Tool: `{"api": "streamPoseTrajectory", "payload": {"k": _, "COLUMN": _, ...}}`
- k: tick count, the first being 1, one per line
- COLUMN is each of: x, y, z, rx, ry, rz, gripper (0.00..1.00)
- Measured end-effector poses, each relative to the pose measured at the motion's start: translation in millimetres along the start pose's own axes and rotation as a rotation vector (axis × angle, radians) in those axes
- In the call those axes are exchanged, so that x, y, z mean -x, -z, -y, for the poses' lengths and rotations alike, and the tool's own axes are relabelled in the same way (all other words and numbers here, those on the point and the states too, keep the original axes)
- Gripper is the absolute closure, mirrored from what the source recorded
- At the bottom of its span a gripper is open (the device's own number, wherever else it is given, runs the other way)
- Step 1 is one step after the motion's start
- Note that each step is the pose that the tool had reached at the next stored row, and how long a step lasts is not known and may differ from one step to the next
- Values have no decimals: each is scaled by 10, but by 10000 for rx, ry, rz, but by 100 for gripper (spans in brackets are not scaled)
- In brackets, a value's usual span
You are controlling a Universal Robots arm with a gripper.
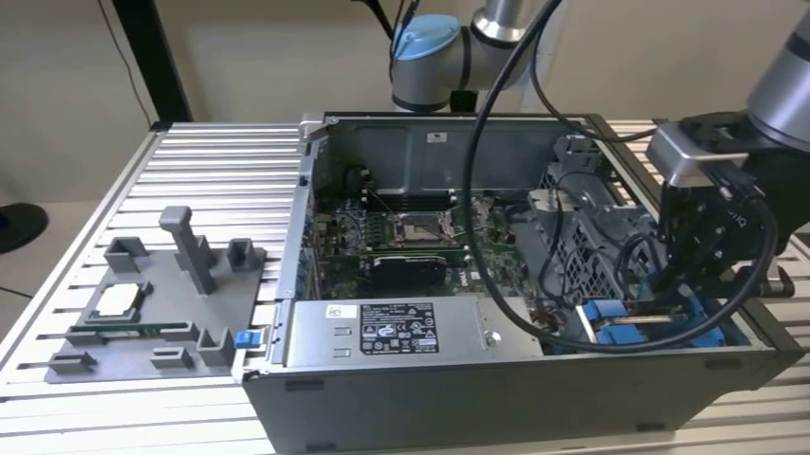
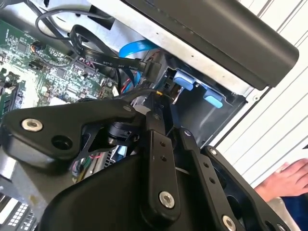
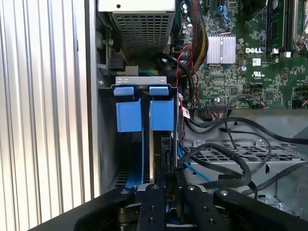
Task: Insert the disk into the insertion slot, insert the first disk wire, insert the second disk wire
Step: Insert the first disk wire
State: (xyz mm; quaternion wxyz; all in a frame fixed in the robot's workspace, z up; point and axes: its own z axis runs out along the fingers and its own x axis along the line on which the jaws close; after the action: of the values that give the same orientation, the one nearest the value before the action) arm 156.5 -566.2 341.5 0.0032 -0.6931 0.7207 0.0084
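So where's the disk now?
In the exterior view the disk sits in the near corner of the computer case, on the exterior view's right, beside the grey power-supply box.

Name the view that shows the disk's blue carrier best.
The first wrist view: the blue carrier faces the camera squarely, both tabs showing. The exterior view shows part of it behind cables; the second wrist view shows its tabs obliquely.

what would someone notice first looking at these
The open computer case on the slatted table, motherboard exposed. The gripper hangs inside its corner at the exterior view's right, by bright blue carrier tabs. In the second wrist view, a person's hand is outside the case.
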Motion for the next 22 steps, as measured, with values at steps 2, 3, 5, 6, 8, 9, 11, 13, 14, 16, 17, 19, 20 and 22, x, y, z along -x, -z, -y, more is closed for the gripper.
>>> {"api": "streamPoseTrajectory", "payload": {"k": 2, "x": 2, "y": -7, "z": -10, "rx": -6, "ry": 1, "rz": -8, "gripper": 100}}
{"api": "streamPoseTrajectory", "payload": {"k": 3, "x": 3, "y": -10, "z": -12, "rx": -7, "ry": 1, "rz": -17, "gripper": 100}}
{"api": "streamPoseTrajectory", "payload": {"k": 5, "x": 3, "y": -16, "z": -12, "rx": -9, "ry": 3, "rz": -36, "gripper": 100}}
{"api": "streamPoseTrajectory", "payload": {"k": 6, "x": 3, "y": -19, "z": -13, "rx": -9, "ry": 1, "rz": -44, "gripper": 100}}
{"api": "streamPoseTrajectory", "payload": {"k": 8, "x": 3, "y": -26, "z": -15, "rx": -13, "ry": 1, "rz": -62, "gripper": 100}}
{"api": "streamPoseTrajectory", "payload": {"k": 9, "x": 2, "y": -32, "z": -15, "rx": -17, "ry": 1, "rz": -69, "gripper": 100}}
{"api": "streamPoseTrajectory", "payload": {"k": 11, "x": 2, "y": -48, "z": -16, "rx": -23, "ry": 0, "rz": -87, "gripper": 100}}
{"api": "streamPoseTrajectory", "payload": {"k": 13, "x": 3, "y": -70, "z": -17, "rx": -33, "ry": 0, "rz": -109, "gripper": 100}}
{"api": "streamPoseTrajectory", "payload": {"k": 14, "x": 3, "y": -78, "z": -17, "rx": -40, "ry": 1, "rz": -104, "gripper": 100}}
{"api": "streamPoseTrajectory", "payload": {"k": 16, "x": 5, "y": -78, "z": -17, "rx": -43, "ry": 0, "rz": -105, "gripper": 100}}
{"api": "streamPoseTrajectory", "payload": {"k": 17, "x": 6, "y": -78, "z": -17, "rx": -44, "ry": 1, "rz": -106, "gripper": 100}}
{"api": "streamPoseTrajectory", "payload": {"k": 19, "x": 6, "y": -77, "z": -17, "rx": -45, "ry": 1, "rz": -109, "gripper": 100}}
{"api": "streamPoseTrajectory", "payload": {"k": 20, "x": 7, "y": -76, "z": -17, "rx": -45, "ry": 1, "rz": -111, "gripper": 100}}
{"api": "streamPoseTrajectory", "payload": {"k": 22, "x": 9, "y": -72, "z": -18, "rx": -46, "ry": 1, "rz": -117, "gripper": 100}}
